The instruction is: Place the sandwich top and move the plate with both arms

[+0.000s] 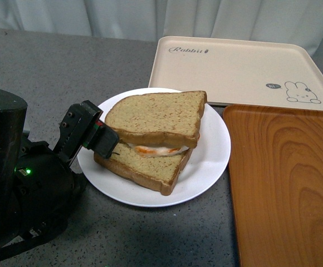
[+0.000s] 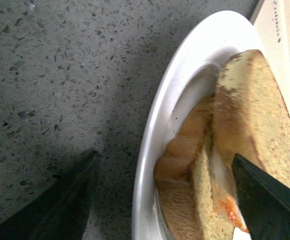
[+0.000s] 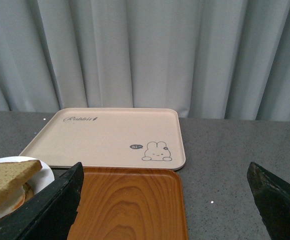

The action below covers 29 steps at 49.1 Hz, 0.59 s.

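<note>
1 sandwich top [image 1: 156, 117] lies over the lower slice [image 1: 145, 168] on the plate [image 1: 209, 161] — left gripper [image 1: 107, 143] spread at its left edge; right gripper [image 3: 165, 170] spread wide near orange tray [image 3: 130, 205]

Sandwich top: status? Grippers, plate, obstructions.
Left gripper open at plate's left side; right gripper open, clear of it. Sandwich top sits on lower slice. Orange tray close on plate's right.

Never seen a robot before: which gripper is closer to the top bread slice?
Left. The left gripper is beside the sandwich top, over the plate; the right gripper is well away, by the orange tray.
</note>
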Tool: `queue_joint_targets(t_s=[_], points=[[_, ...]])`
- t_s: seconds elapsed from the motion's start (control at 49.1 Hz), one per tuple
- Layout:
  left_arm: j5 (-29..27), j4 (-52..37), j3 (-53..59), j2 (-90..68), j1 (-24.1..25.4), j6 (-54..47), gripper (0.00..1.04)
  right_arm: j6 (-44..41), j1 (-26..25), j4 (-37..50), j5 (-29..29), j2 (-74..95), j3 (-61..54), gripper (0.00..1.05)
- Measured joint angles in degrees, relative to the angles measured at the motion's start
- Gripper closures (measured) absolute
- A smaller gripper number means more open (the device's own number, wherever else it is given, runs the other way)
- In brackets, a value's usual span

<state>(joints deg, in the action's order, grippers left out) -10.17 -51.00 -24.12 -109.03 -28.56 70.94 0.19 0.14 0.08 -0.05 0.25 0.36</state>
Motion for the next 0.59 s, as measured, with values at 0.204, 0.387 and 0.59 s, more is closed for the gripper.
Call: queue_joint_targets(t_s=[0.204,0.387,0.59], points=[[0.0,0.1,0.3,-0.5,0.3,1.0,0.63,0.0,0.0,0.0,0.0,0.0,0.0,0.09],[-0.1,-0.4,0.7,0.0,0.6,1.7,0.92,0.0,0.0,0.0,0.0,0.0,0.0,0.09],[-0.3,-0.1,1.1,3.0,1.0,1.6,0.99,0.0,0.0,0.0,0.0,0.0,0.0,0.09]])
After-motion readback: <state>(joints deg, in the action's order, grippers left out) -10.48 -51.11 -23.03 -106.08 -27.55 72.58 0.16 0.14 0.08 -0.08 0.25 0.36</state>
